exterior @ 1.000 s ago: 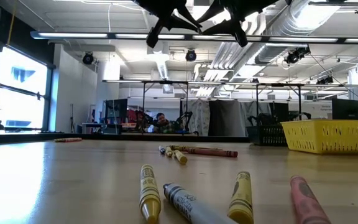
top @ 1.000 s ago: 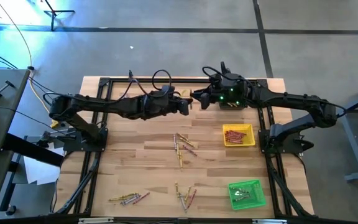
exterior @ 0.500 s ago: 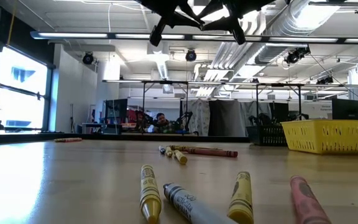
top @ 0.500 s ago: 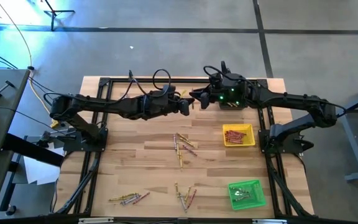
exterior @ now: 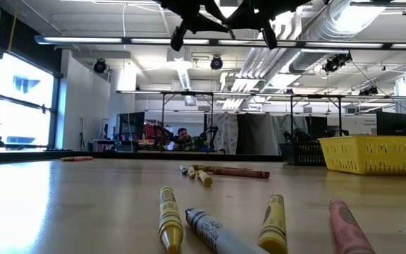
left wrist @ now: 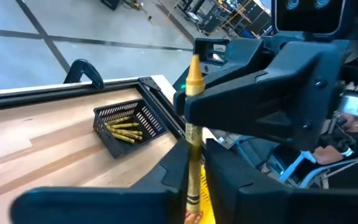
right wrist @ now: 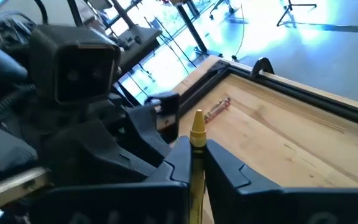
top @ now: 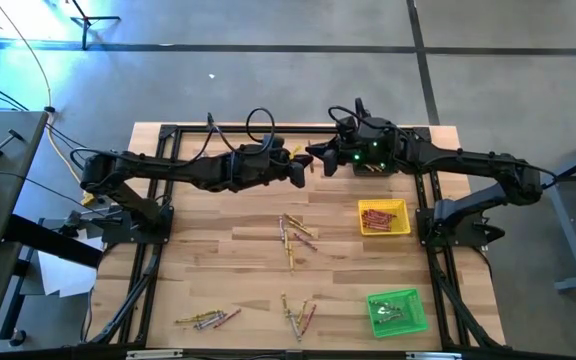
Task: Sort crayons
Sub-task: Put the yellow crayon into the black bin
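Crayons mostly sit loose on the surface [top: 218, 250], but one yellow crayon [right wrist: 197, 158] is mid-handoff up high at the back: your right gripper [top: 313, 159] jaws have it clamped, left gripper [top: 299, 170] jaws look partly released. Next you'd draw the crayon away with the right to the black basket.

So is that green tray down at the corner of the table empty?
No, the green tray already has a few crayons lying inside it, seen from above.
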